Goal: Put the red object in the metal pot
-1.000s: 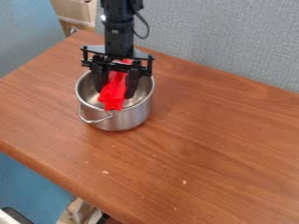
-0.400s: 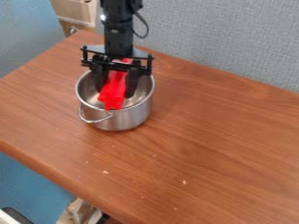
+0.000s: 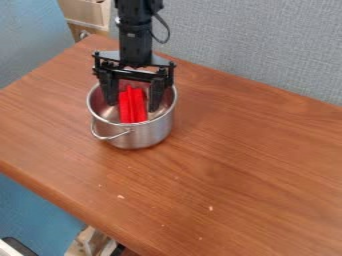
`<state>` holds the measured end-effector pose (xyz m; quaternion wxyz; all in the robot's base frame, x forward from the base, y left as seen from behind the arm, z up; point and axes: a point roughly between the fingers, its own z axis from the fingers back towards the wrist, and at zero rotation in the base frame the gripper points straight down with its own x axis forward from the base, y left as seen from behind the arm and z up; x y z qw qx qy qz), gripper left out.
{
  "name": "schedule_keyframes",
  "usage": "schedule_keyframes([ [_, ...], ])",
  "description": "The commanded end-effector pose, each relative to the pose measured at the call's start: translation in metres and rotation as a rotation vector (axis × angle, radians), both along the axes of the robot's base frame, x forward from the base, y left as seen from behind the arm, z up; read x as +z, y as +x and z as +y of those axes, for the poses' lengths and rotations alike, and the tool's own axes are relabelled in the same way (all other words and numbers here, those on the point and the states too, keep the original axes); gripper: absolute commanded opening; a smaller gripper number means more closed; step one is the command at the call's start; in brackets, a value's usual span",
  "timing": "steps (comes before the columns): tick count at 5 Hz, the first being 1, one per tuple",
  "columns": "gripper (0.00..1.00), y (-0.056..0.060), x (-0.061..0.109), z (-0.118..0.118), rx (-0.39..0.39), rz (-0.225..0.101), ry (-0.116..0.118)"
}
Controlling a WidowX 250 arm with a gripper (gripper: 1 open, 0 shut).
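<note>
Surface [image 3: 221,190]: brown wood-look top, one, its near part in the foreground. Count beyond it: one metal pot [image 3: 134,136], upright, near the surface's far corner; one wire handle [image 3: 110,135] on its side, facing the near edge. Red object [image 3: 131,106]: one, inside the pot, within the rim. Whether it lies flat on the bottom or leans on the wall: cannot tell.

End effector [image 3: 132,91]: one, fingers apart, reaching down into the pot mouth, one finger to each side of the red object, no grip seen. Black arm [image 3: 136,30]: one, above it, in front of the grey wall [image 3: 254,40].

Progress, judged: placing looks done, release looks done. Left: raise the fingers straight up, without catching the rim, and withdraw.
</note>
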<state>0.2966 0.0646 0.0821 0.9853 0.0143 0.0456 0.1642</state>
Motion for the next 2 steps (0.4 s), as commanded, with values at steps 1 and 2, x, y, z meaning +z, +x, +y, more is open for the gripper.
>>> schedule_keyframes([
  [1,1.0,0.0073,0.0185,0.007,0.016,-0.06,0.014],
  [2,1.0,0.0076,0.0203,0.0071,0.017,-0.06,0.013],
])
